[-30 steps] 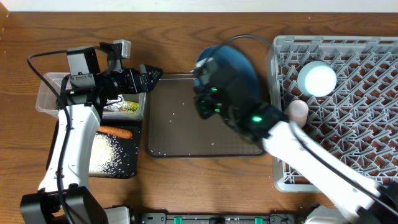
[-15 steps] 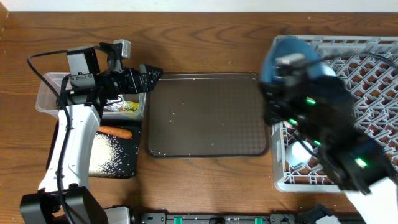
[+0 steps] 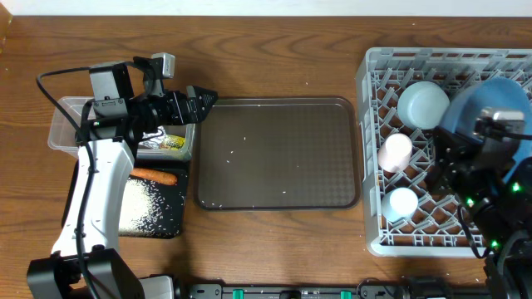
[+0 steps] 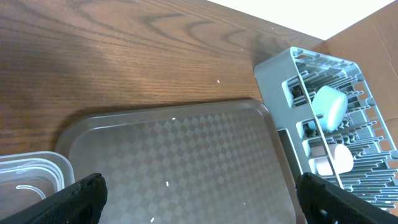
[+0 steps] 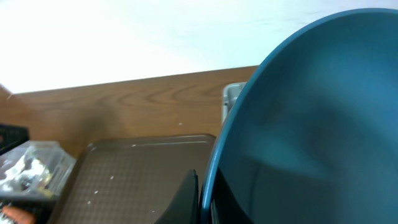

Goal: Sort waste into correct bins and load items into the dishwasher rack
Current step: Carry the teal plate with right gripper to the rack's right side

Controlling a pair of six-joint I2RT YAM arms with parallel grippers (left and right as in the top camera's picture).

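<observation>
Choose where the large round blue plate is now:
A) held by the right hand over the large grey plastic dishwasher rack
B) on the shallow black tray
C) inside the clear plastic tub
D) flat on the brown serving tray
A: the large round blue plate is gripped at its rim by the right hand over the large grey plastic dishwasher rack, while the brown serving tray carries only scattered white grains.

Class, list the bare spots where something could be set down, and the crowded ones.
Free: the brown tray between clear tub and rack, bare but for stray grains; the table strip behind it. Crowded: tub and black tray under the left arm; rack with cups and blue plate.
</observation>
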